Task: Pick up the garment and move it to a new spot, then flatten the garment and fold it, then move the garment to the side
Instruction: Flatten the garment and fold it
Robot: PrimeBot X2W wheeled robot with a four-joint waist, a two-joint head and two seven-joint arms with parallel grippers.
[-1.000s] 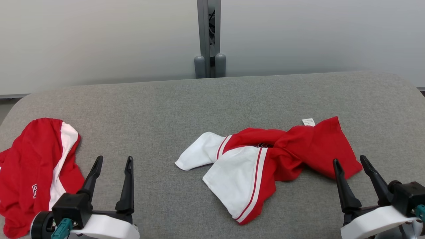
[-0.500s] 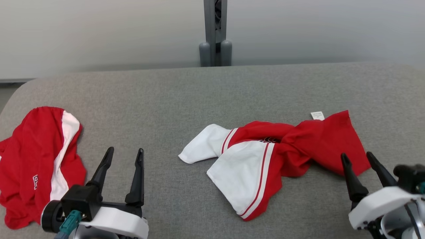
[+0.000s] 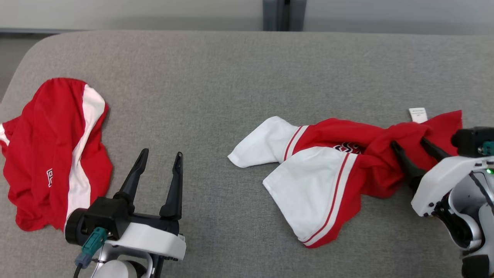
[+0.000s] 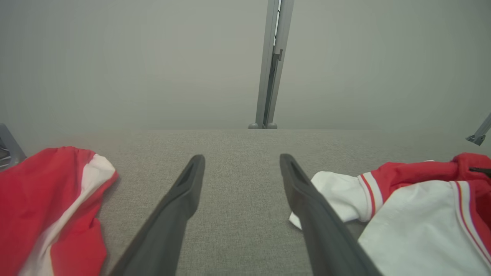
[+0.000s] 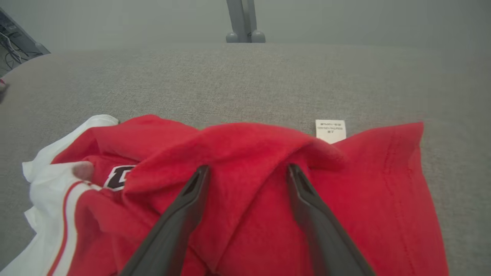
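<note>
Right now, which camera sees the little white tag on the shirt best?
The right wrist view: the tag sits close, just beyond the red edge of the shirt, with its printed lines visible. The head view shows the tag as a small white square far right. In the left wrist view it is too small to tell.

Garment (image 3: 328, 181) looks like soft matt cloth, the red part a bit fuzzy. Table (image 3: 231, 77) has coarse grey woven fabric. Left gripper (image 3: 162, 152) fingers (image 3: 174, 185) are matt dark plastic, with a glossy white shell behind.
</note>
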